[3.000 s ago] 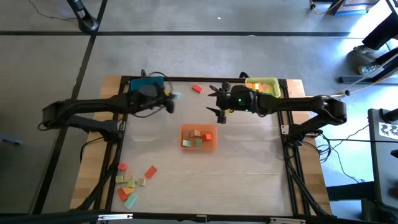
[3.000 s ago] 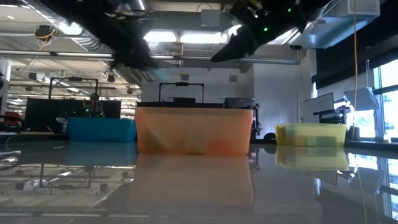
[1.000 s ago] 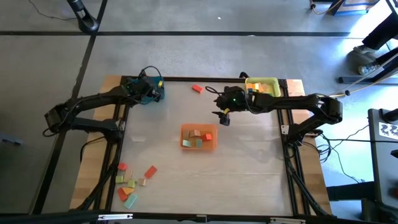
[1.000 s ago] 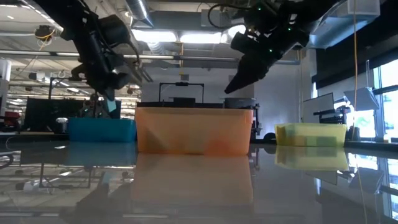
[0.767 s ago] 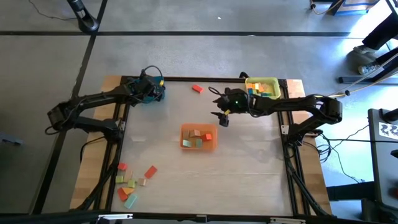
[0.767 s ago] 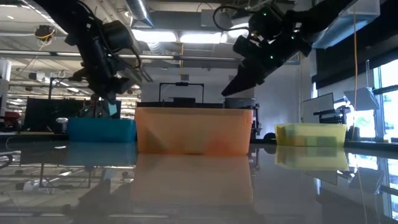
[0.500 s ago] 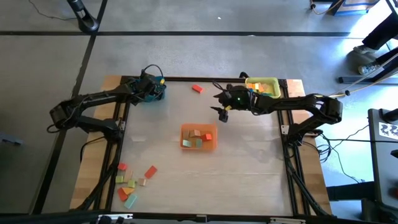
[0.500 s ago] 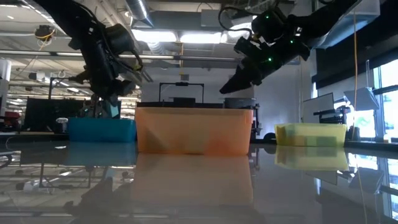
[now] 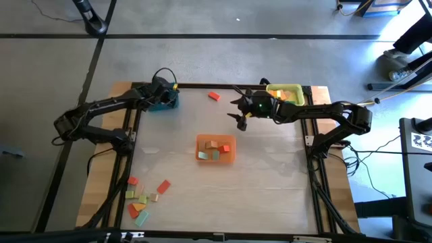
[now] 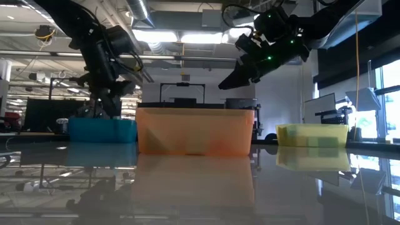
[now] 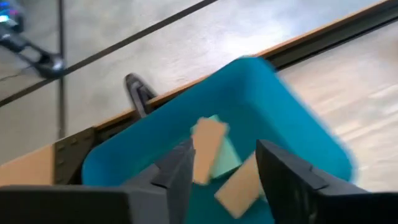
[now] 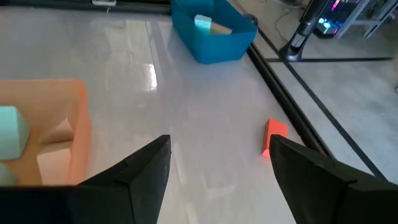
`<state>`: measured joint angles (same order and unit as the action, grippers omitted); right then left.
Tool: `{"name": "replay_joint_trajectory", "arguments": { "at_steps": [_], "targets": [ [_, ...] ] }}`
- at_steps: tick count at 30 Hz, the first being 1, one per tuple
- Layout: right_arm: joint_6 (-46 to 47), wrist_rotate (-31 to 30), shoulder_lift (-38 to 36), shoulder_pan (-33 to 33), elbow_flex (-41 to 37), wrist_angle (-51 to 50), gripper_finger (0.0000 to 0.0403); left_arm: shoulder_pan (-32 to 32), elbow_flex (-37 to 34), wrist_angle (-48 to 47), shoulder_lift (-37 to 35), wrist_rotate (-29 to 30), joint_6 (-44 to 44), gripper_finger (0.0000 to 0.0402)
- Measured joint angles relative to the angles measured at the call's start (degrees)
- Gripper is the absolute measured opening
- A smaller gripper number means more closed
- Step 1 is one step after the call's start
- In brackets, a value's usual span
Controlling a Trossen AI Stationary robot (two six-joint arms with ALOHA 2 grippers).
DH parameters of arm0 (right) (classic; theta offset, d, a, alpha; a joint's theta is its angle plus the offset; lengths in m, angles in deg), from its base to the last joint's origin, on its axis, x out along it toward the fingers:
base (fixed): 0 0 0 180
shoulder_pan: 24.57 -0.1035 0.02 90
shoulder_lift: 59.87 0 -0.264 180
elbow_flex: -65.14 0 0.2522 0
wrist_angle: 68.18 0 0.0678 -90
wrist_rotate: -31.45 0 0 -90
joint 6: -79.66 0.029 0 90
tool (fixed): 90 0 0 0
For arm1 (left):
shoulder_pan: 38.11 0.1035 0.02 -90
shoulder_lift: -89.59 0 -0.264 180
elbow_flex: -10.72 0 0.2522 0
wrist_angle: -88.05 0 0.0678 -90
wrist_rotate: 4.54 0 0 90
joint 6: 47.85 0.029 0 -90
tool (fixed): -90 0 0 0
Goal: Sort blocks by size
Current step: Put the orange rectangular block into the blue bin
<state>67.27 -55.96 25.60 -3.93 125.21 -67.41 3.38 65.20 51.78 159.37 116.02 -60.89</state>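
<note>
Left gripper [image 11: 217,180]: over the blue plastic tray [image 9: 165,102] at the table's far left corner — fingers parted with nothing between them; tan and pale-green wooden blocks [image 11: 217,163] lie in the tray just beneath.
Right gripper [image 12: 217,171]: hanging above bare tabletop between the orange plastic tray [image 9: 216,149] and the far edge, fingers spread wide and empty.
Loose red block [image 12: 274,136]: a small red wooden block alone by the far rail, just ahead of the right gripper.
Unsorted pile [image 9: 144,197]: small red, orange, yellow and tan wooden blocks clustered near the front left corner, well apart from both arms.
Yellow tray [image 9: 285,92]: at the far right, with a few blocks inside.
Handling: the blocks look light, rigid and smooth-faced — likely to slide on the glossy table, so pinch across two flat opposite faces, squarely.
</note>
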Motion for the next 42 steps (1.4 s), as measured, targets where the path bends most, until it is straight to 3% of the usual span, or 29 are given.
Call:
{"name": "replay_joint_trajectory", "arguments": {
  "at_steps": [8,15,23,28,34,38,42],
  "targets": [
    [0.25,0.00,0.00,0.00,0.00,-1.76,0.0269,-6.68,3.61,-1.41,-6.45,-5.82,1.34,0.0189],
    [0.31,0.04,0.00,0.00,0.02,-2.95,0.0269,-19.07,5.96,-3.72,-11.70,-6.35,3.01,0.0183],
    [0.36,3.16,0.00,-0.01,0.02,-3.82,0.0269,-33.78,6.09,-2.79,-12.68,-9.55,2.13,0.0183],
    [0.36,3.61,0.00,-0.04,0.02,-4.07,0.0269,-34.83,6.11,1.94,-12.67,-9.66,1.52,0.0190],
    [2.01,3.64,0.00,-0.02,0.04,-4.14,0.0269,-34.23,9.66,1.60,-10.53,-15.29,6.55,0.0254],
    [3.46,3.72,0.00,-0.07,0.04,-5.80,0.0269,-38.17,12.78,-5.62,-9.99,-21.33,6.70,0.0281],
    [4.28,4.71,0.00,-0.83,0.04,-6.14,0.0269,-44.90,12.86,-14.14,-9.90,-21.54,-1.06,0.0285]
  ]
}}
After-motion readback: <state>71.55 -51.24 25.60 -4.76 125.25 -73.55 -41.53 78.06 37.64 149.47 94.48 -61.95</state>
